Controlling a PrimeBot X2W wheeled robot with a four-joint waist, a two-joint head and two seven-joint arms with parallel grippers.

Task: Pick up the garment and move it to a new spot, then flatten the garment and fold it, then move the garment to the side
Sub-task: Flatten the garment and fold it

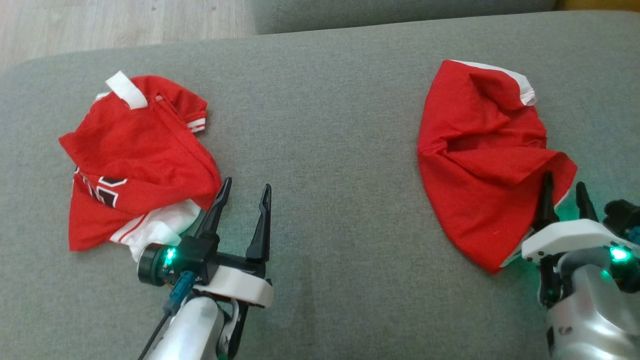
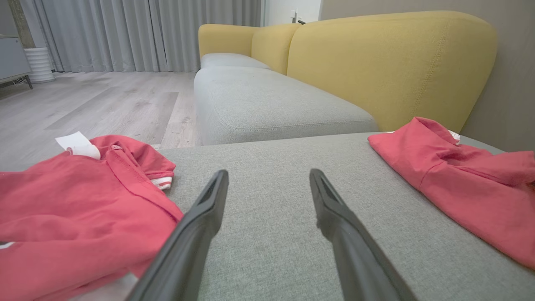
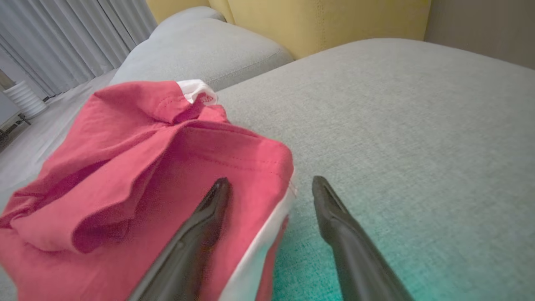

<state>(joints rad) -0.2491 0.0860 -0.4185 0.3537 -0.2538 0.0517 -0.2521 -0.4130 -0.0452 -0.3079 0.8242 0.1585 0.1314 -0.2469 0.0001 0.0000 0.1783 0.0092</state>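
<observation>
head view: two crumpled red tops lie well apart on the grey sofa seat point(image 1: 320, 100). left gripper point(image 1: 247, 185) is wide open and empty, just beside the red jersey point(image 1: 135, 155). right gripper point(image 1: 564, 181) is open at the red garment point(image 1: 480, 160).
left wrist view: fingers are spread over bare cushion, nothing held.
right wrist view: jaws are open astride the garment's white hem, no grip. likely the pickup stage; nothing flattened or folded yet.

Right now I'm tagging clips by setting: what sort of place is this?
Probably a home living room: a grey sofa seat with yellow backrests, floor-length curtains, and pale wood flooring.
</observation>
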